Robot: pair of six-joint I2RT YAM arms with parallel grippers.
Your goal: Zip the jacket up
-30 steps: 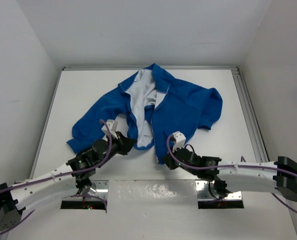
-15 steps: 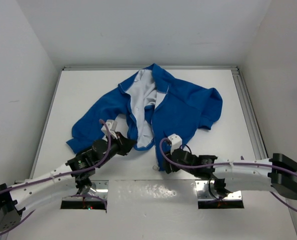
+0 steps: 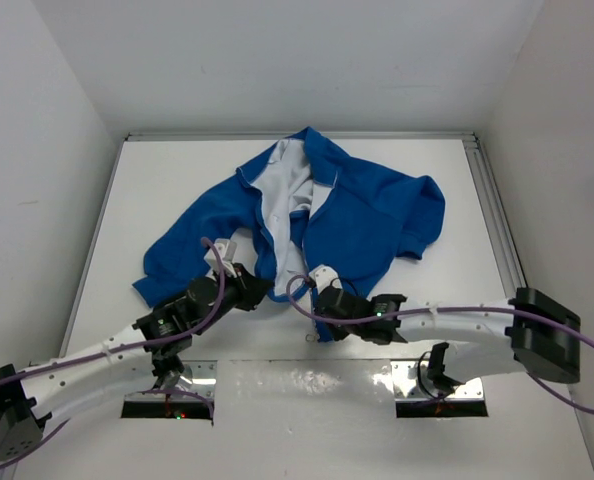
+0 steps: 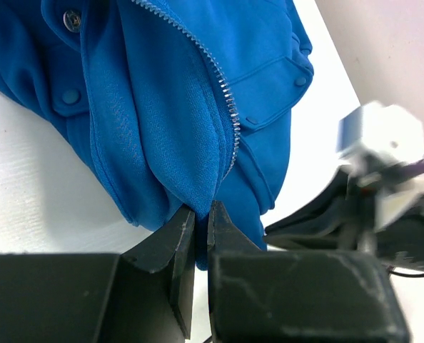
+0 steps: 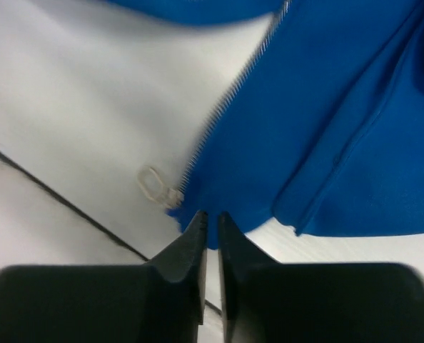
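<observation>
The blue jacket lies open on the white table, its white lining showing. My left gripper is shut on the bottom hem of the left front panel; in the left wrist view a fold of blue fabric is pinched between the jaws, with the silver zipper teeth above. My right gripper is empty, just above the bottom corner of the right front panel, right beside the pale zipper slider and its ring pull. The two grippers are close together.
White walls enclose the table on three sides. A metal rail runs along the right edge. Metal base plates sit at the near edge. Purple cables loop over both arms. My right gripper shows blurred in the left wrist view.
My right gripper has turned, staying close to the right front panel's bottom corner. The left arm has stayed still, holding its hem.
</observation>
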